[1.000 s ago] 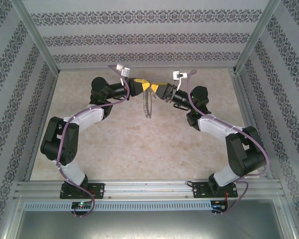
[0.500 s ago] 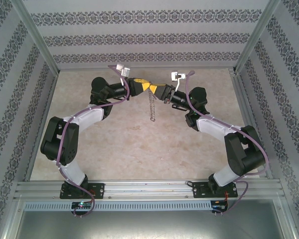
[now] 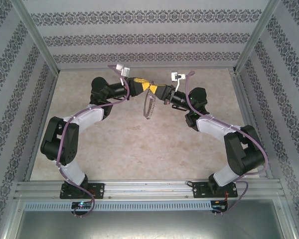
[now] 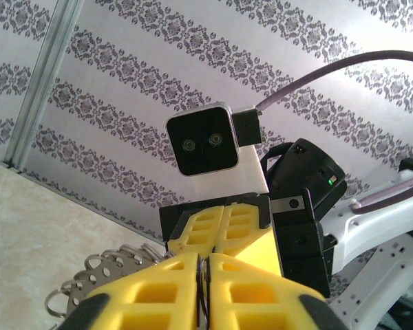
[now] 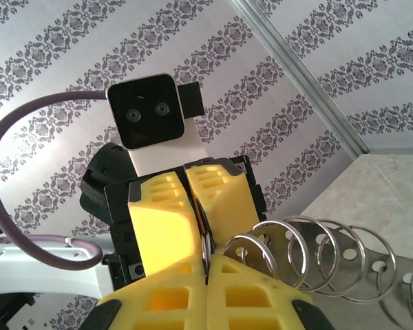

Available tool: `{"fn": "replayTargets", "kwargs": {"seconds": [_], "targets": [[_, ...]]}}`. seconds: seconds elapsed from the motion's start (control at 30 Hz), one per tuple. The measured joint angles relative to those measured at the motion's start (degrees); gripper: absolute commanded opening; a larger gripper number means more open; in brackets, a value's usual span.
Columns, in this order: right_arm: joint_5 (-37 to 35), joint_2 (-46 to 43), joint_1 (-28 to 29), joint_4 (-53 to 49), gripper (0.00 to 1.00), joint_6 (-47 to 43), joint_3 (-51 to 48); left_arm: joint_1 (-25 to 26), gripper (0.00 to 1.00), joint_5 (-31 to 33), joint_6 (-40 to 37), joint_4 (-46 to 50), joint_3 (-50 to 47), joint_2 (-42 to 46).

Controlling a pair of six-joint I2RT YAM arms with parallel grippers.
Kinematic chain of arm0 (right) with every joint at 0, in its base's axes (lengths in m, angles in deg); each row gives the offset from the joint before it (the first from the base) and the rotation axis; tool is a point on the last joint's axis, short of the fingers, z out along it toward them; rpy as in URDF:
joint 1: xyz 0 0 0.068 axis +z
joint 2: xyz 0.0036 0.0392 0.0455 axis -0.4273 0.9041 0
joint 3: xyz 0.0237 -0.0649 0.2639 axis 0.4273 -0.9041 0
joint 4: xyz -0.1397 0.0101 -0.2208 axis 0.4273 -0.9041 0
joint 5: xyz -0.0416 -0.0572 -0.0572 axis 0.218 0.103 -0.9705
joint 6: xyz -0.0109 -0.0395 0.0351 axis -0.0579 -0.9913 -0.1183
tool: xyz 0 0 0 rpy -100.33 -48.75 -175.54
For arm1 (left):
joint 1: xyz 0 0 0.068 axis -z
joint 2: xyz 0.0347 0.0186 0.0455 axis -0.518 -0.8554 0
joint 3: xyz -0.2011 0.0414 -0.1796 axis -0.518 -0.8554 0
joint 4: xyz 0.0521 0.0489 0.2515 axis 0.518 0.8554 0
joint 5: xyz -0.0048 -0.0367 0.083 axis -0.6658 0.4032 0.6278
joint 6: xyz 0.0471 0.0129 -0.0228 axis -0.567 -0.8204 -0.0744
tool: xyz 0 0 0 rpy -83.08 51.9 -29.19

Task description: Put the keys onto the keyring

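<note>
hanging the keyring (image 3: 148,106) above the far desk (image 3: 139,149), i had the right gripper (image 3: 155,90) pinched shut on its top and the left gripper opening, tip to tip; threading seemed not yet begun, so next one gripper should fetch the key.

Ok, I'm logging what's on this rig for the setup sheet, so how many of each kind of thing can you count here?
2 robot arms: left arm, right arm
2 yellow grippers: left gripper, right gripper
2 wrist cameras
1 keyring, hanging where the two sets of jaws meet
Total: 7
</note>
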Motion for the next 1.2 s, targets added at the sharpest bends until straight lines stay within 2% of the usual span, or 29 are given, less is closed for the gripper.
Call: {"fn": "replayTargets", "kwargs": {"seconds": [0.13, 0.27, 0.4, 0.57, 0.63, 0.67, 0.7, 0.73, 0.83, 0.97, 1.07, 1.2], "targets": [[1.3, 0.0, -1.6, -2.3, 0.0, -1.6, -0.1, 0.0, 0.35, 0.4, -0.6, 0.4, 0.0, 0.0], [2.5, 0.0, -4.7, -5.7, 0.0, -4.2, -0.1, -0.3, 0.39, 0.7, -3.1, 4.8, 0.7, 0.3], [4.1, 0.0, -7.1, -10.9, 0.0, -8.3, 0.6, -0.7, 0.45, 1.3, -8.5, 14.2, 2.9, 1.4], [6.6, 0.0, -8.4, -20.7, 0.0, -15.6, 5.6, -0.8, 0.54, 3.6, -19.1, 30.9, 6.8, 3.5], [7.7, 0.0, -8.5, -24.3, 0.0, -18.6, 7.8, -0.8, 0.63, 4.7, -23.7, 37.7, 8.5, 4.3], [8.4, 0.0, -8.5, -26.2, 0.0, -20.1, 9.0, -0.8, 0.73, 5.6, -26.2, 41.6, 9.7, 4.7], [9.1, 0.0, -8.5, -28.2, 0.0, -21.6, 10.1, -0.8, 0.97, 6.4, -28.6, 45.3, 11.0, 4.9], [9.7, 0.0, -8.5, -29.7, 0.0, -22.7, 11.0, -0.8, 1.0, 7.0, -30.6, 47.9, 12.0, 5.0], [11.8, 0.0, -8.5, -34.9, 0.0, -26.2, 14.4, -0.8, 1.0, 9.6, -36.0, 56.3, 15.3, 5.2], [14.6, 0.0, -8.5, -39.8, 0.0, -29.4, 18.5, -0.8, 1.0, 11.9, -40.2, 62.1, 17.6, 5.2], [16.6, 0.3, -8.5, -43.8, 0.0, -32.1, 21.4, -1.0, 1.0, 15.5, -40.3, 62.3, 17.4, 5.4], [18.5, 1.3, -8.5, -48.6, 0.0, -35.5, 24.5, -2.9, 1.0, 17.7, -37.8, 57.3, 12.1, 7.5]]}}
